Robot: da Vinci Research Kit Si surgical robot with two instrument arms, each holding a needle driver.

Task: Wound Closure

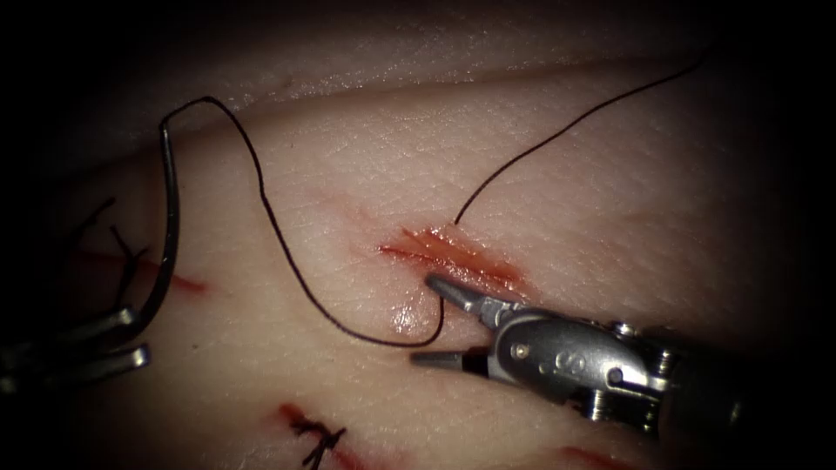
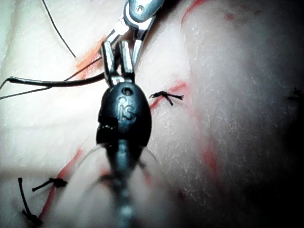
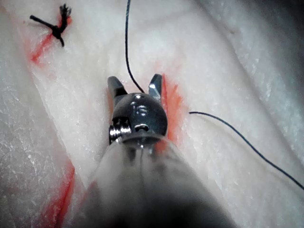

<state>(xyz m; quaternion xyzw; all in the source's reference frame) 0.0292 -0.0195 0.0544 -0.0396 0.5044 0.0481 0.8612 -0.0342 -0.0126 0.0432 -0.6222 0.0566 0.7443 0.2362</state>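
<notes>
Tissue (image 1: 557,174) underneath; left claw (image 1: 131,335) clamps needle (image 1: 171,218) well left of cut (image 1: 453,257); right claw (image 1: 440,318) spread, empty.

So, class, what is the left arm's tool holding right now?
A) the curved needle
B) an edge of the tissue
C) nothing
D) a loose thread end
A: the left end effector is shut on the needle near its lower end, and the needle stands clear of the tissue, left of the cut.
</notes>
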